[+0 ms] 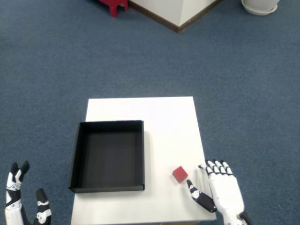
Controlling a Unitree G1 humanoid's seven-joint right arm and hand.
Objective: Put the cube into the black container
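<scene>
We see the red cube (180, 174) resting on the white surface (164, 122), just right of the black container (108, 156). Our right hand (220, 190) sits near the cube's right, fingers (216, 166) spread, thumb apart from the cube, holding nothing.

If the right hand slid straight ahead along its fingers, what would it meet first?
Probably nothing: the right hand points up the white table's right edge, with the small red cube off to its left by the thumb. Height is unclear.
</scene>
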